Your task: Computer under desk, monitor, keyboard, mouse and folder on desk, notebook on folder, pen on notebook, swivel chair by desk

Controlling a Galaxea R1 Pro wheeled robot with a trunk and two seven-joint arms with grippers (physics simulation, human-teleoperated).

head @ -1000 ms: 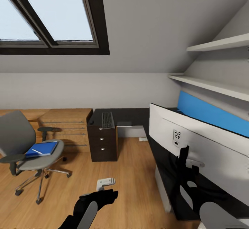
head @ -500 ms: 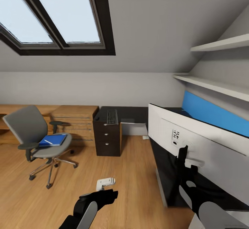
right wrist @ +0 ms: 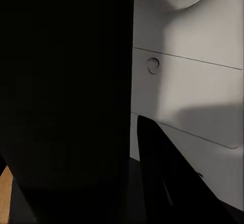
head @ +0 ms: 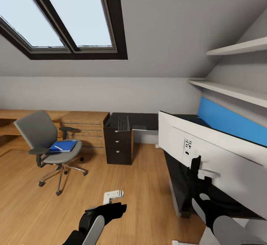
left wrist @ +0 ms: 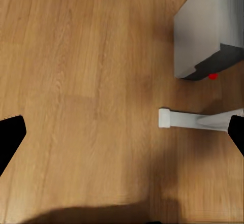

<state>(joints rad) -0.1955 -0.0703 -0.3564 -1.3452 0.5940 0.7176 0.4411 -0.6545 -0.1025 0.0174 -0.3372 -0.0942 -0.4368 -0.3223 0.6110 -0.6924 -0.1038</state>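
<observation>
Head view: monitor (head: 222, 159) silver-white back, tilted.

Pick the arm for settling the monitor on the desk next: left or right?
Right, probably. The right gripper is up against the monitor's silver-white back, over the desk. The left gripper hangs open over bare floor, away from the desk. Whether the right jaws actually grip the monitor can't be told.

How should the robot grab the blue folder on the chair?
Probably by its front edge, coming from the open front of the swivel chair. The blue folder lies flat on the seat, with the backrest behind and armrests at both sides. A thin white pen rests on it and may slide off.
</observation>
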